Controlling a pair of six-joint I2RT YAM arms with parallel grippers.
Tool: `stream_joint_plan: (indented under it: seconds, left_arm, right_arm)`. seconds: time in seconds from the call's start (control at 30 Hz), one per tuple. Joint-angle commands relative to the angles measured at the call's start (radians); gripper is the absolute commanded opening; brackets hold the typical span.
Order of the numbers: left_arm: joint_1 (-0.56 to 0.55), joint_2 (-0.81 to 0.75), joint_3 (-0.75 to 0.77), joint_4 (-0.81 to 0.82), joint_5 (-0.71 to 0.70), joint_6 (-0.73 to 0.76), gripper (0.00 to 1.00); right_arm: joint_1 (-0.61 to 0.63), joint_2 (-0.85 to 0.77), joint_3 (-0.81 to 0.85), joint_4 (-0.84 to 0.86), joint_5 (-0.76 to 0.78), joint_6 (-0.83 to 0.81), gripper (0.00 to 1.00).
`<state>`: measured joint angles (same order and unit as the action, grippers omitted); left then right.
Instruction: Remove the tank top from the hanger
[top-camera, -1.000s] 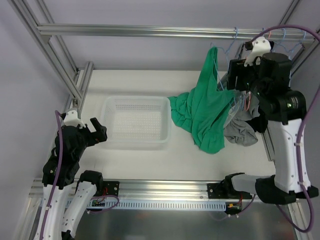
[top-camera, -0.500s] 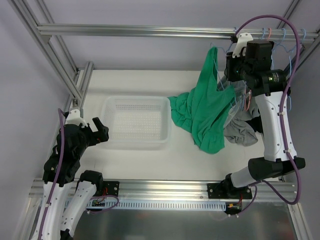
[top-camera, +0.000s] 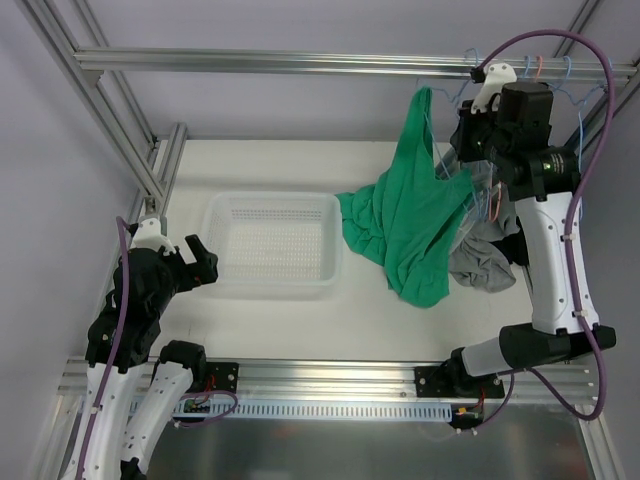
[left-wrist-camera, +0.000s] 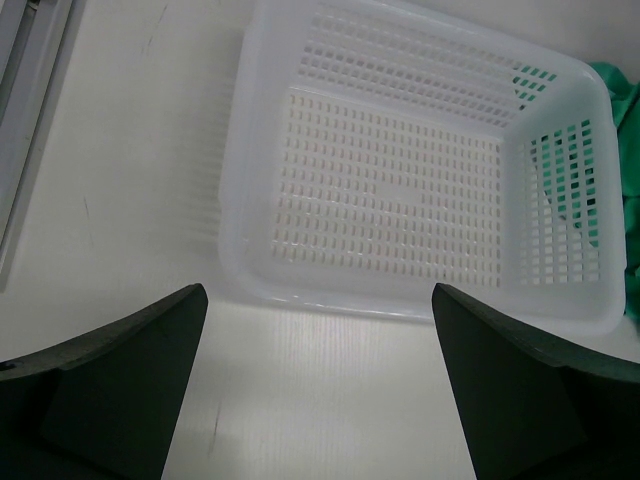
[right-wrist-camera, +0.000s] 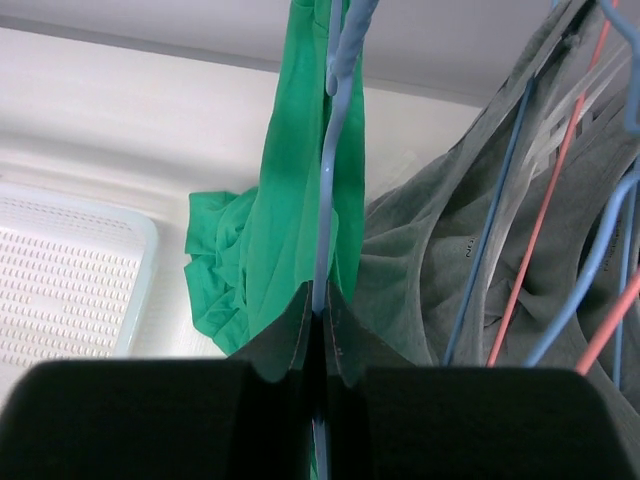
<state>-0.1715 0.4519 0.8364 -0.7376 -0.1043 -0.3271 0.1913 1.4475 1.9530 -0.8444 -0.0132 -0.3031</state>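
The right hand (right-wrist-camera: 318, 325) is clamped on the pale blue plastic hanger (right-wrist-camera: 326, 190). The green tank top (top-camera: 410, 215) hangs from it, its lower part on the table (top-camera: 270, 320). The left hand (left-wrist-camera: 318, 330) waits with fingers apart. I judge the strap must slide off next.

The green tank top (top-camera: 410, 225) hangs limp from a pale blue hanger (right-wrist-camera: 322, 200), its lower folds bunched on the table (top-camera: 270, 330).

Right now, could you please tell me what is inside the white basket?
Nothing lies in the basket: its perforated floor shows bare in the left wrist view, with no part covered. The green tank top lies outside, beside one wall.
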Motion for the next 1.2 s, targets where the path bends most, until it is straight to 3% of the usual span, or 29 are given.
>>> stream_joint_plan:
  seconds: [0.0,0.2,0.5,0.63,0.7,0.77,0.9,0.97,1.03,1.07,1.13,1.17]
  left_arm:
    - [-0.013,0.011,-0.005,0.038,0.026,-0.003,0.99]
    - [-0.016,0.014,-0.005,0.040,0.029,-0.001,0.99]
    - [-0.017,0.011,0.007,0.047,0.064,0.011,0.99]
    - [-0.017,0.043,0.038,0.066,0.216,0.030,0.99]
    - [-0.019,0.071,0.073,0.086,0.366,0.014,0.99]
    - [-0.017,0.117,0.101,0.145,0.528,-0.030,0.99]
    - [-0.034,0.201,0.171,0.340,0.693,-0.157,0.99]
    - [-0.124,0.257,0.211,0.423,0.677,-0.201,0.99]
    - [-0.238,0.327,0.291,0.445,0.522,-0.178,0.99]
    - [-0.355,0.355,0.323,0.452,0.462,-0.162,0.99]
    - [-0.466,0.471,0.426,0.460,0.332,-0.110,0.99]
    - [-0.573,0.514,0.467,0.461,0.295,-0.090,0.99]
  right_arm:
    - [-0.006,-0.088,-0.014,0.126,0.007,0.027,0.00]
    - [-0.006,-0.162,-0.061,0.156,-0.014,0.039,0.00]
    - [-0.004,-0.393,-0.291,0.146,-0.160,0.101,0.00]
    - [-0.006,-0.577,-0.387,0.105,-0.205,0.128,0.00]
    - [-0.006,-0.637,-0.436,0.061,-0.228,0.142,0.00]
    - [-0.006,-0.718,-0.462,0.027,-0.249,0.147,0.00]
    - [-0.004,-0.838,-0.506,-0.065,-0.278,0.165,0.00]
    - [-0.006,-0.895,-0.506,-0.102,-0.292,0.165,0.00]
    - [-0.006,-0.927,-0.502,-0.153,-0.291,0.167,0.00]
    - [-0.006,-0.943,-0.499,-0.169,-0.286,0.167,0.00]
    - [-0.004,-0.980,-0.482,-0.218,-0.281,0.167,0.00]
    - [-0.006,-0.986,-0.473,-0.248,-0.281,0.171,0.00]
